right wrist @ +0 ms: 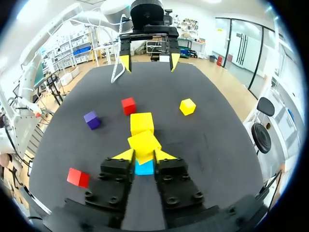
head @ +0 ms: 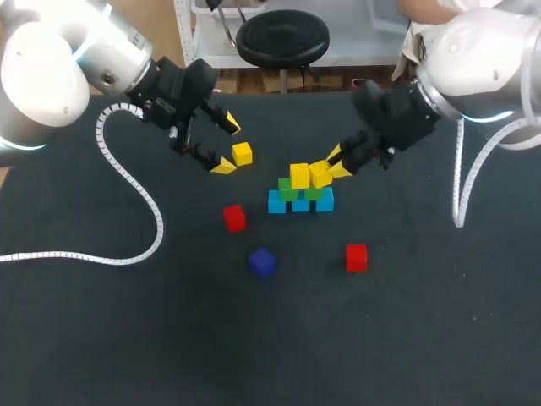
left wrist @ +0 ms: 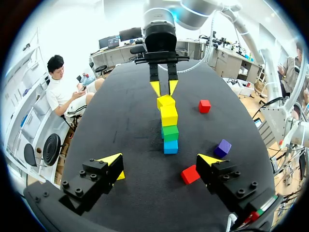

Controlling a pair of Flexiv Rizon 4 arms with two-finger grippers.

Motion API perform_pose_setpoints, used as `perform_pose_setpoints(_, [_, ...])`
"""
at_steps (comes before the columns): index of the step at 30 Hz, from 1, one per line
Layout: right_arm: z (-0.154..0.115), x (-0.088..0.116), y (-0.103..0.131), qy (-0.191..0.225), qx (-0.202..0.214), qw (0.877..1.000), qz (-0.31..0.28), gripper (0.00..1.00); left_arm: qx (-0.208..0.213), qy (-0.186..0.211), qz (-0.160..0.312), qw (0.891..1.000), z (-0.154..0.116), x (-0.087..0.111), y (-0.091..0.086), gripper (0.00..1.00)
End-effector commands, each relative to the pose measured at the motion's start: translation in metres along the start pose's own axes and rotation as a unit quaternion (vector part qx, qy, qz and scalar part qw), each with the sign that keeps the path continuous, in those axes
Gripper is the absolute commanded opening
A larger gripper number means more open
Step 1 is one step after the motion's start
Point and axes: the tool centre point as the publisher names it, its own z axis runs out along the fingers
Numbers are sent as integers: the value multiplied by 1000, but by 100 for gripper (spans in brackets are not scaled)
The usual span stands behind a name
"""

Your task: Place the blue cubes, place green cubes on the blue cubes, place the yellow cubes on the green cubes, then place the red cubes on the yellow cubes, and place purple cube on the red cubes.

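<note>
Three blue cubes (head: 300, 204) lie in a row mid-table, with two green cubes (head: 287, 189) on them. One yellow cube (head: 299, 175) rests on the greens. My right gripper (head: 332, 167) is closing against a second, tilted yellow cube (right wrist: 144, 143) beside it, over the right end of the stack. A loose yellow cube (head: 243, 153) lies just right of my open left gripper (head: 226, 146), close against one finger (left wrist: 111, 160). Two red cubes (head: 234, 217) (head: 356, 257) and a purple cube (head: 262, 262) lie in front of the stack.
The table (head: 127, 338) is covered in a dark cloth. White ribbed cables (head: 127, 182) from both arms trail over it at the left and right edges.
</note>
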Motion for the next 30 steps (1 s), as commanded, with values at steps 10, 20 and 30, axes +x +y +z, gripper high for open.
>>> perform_pose_setpoints(10, [-10, 6, 13, -16, 5, 1000, -2, 0, 1, 0, 0, 1000, 0, 0, 1, 100])
perform_pose_setpoints(20, [-11, 9, 12, -9, 6, 1000, -3, 0, 1, 0, 0, 1000, 0, 0, 1, 100])
perform_pose_setpoints(30, [-2, 8, 9, -7, -5, 1000, -7, 0, 1, 0, 0, 1000, 0, 0, 1, 100])
